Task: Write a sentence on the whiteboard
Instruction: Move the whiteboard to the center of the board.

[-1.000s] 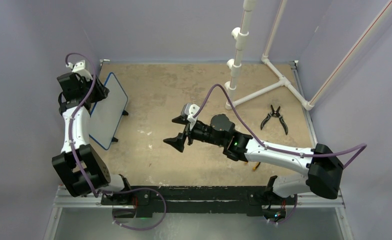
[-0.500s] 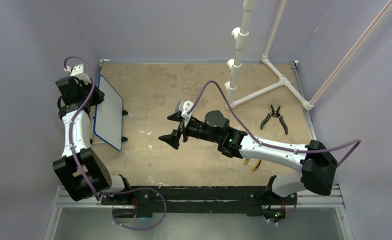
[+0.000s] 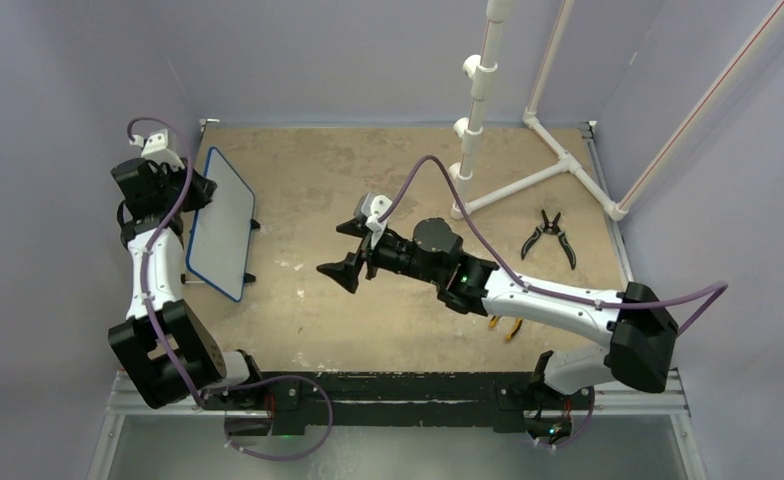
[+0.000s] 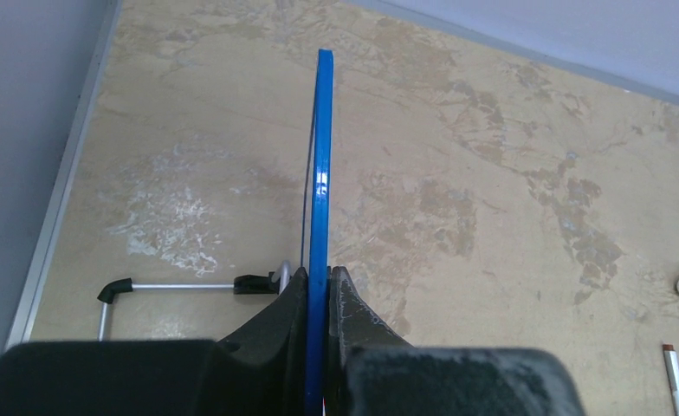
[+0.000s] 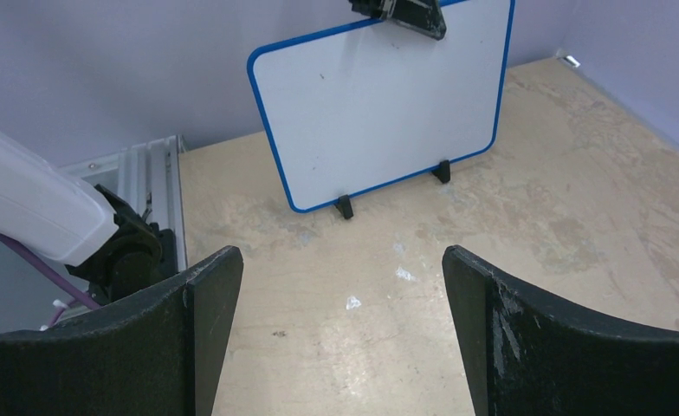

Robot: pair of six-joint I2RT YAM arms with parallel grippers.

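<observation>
The whiteboard [image 3: 223,222] stands on its black feet at the table's left side, white with a thin blue rim. My left gripper [image 3: 194,190] is shut on its top edge; in the left wrist view the blue rim [image 4: 321,173] runs edge-on between the closed fingers [image 4: 320,273]. In the right wrist view the whiteboard [image 5: 379,104] faces me with a plain white face, and the sentence is out of view. My right gripper [image 3: 340,250] hovers over mid-table, open and holding nothing [image 5: 340,260], pointed at the board.
Black pliers [image 3: 550,237] lie at the right. A white pipe frame [image 3: 528,150] stands at the back right. An orange-handled tool [image 3: 508,328] peeks from under the right arm. A red-tipped pen [image 4: 674,381] lies on the table. Purple walls close in on the left and back.
The left gripper has shut on the board's top edge. The right arm has shifted a little left, towards the board.
</observation>
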